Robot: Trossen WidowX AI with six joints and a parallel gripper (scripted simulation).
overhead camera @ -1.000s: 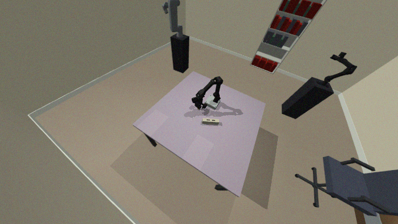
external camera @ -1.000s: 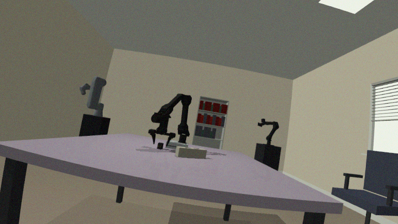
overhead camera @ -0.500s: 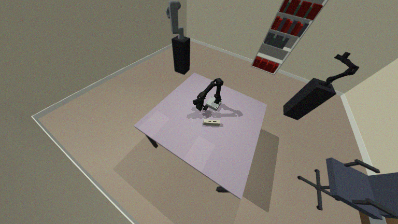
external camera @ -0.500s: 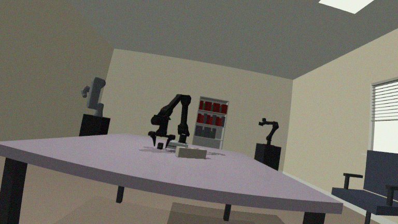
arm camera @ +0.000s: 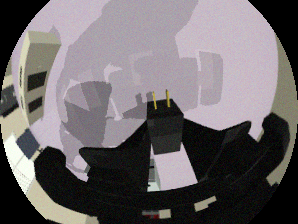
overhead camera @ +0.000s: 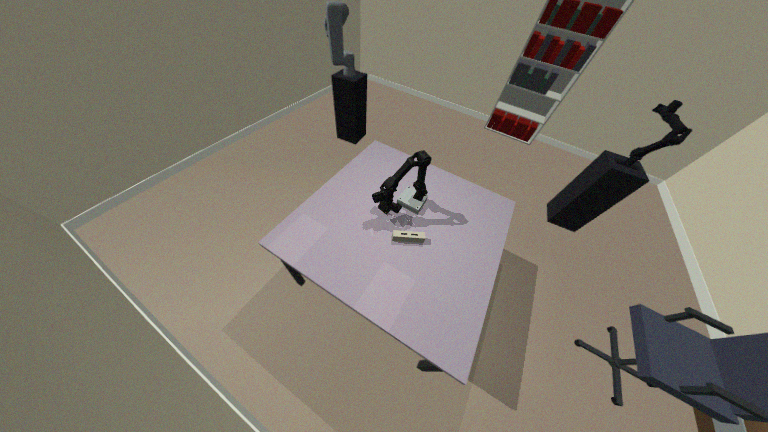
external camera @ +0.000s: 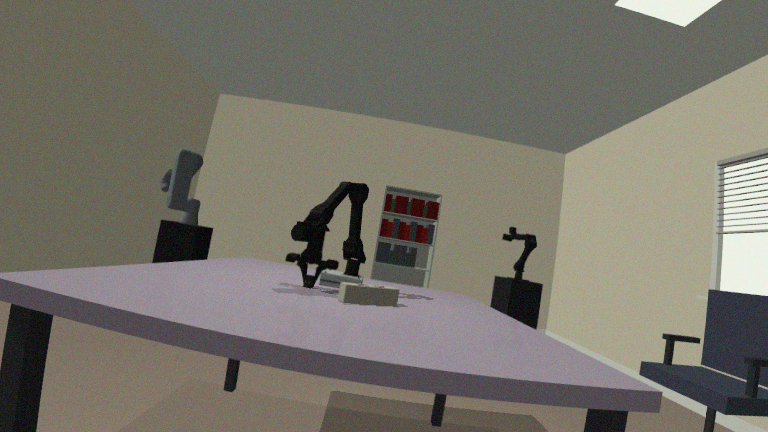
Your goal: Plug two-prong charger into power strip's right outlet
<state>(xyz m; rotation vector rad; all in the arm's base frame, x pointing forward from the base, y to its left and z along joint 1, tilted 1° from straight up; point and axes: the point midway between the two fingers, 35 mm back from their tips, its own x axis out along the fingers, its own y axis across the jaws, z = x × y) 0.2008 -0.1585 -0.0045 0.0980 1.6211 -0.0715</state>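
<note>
The gripper (arm camera: 166, 137) is closed on the charger (arm camera: 165, 131), a small matte black block with two thin brass-coloured prongs (arm camera: 161, 100) pointing toward the top of the wrist frame. The dark fingers frame it from both sides in the lower half of that view, with smooth lilac table top behind and blocky grey shadows across it.

In the exterior view the gripper (external camera: 310, 281) sits low at the table surface, left of frame centre, and the charger itself is too small to pick out there. From the top view the gripper (overhead camera: 395, 216) lies just above the power strip (overhead camera: 409, 235), apart from it.

The power strip is one cream rectangular bar lying flat; the top view shows dark slots along its upper face, while the exterior view shows only its plain side (external camera: 368, 294). At the left edge of the wrist view it appears as a pale slab (arm camera: 36, 70) with dark openings.

One black jointed arm (external camera: 343, 214) rises from a pale grey square base (overhead camera: 412, 198). The table (overhead camera: 429, 300) is one flat lilac slab on dark legs.

Around the room: two other robot arms on black pedestals, one grey (overhead camera: 337, 32), one black (overhead camera: 663, 134); one bookshelf (overhead camera: 558, 59) with red and grey volumes; one dark blue chair (overhead camera: 692, 360). The exterior view shows the window blind (external camera: 743, 196).
</note>
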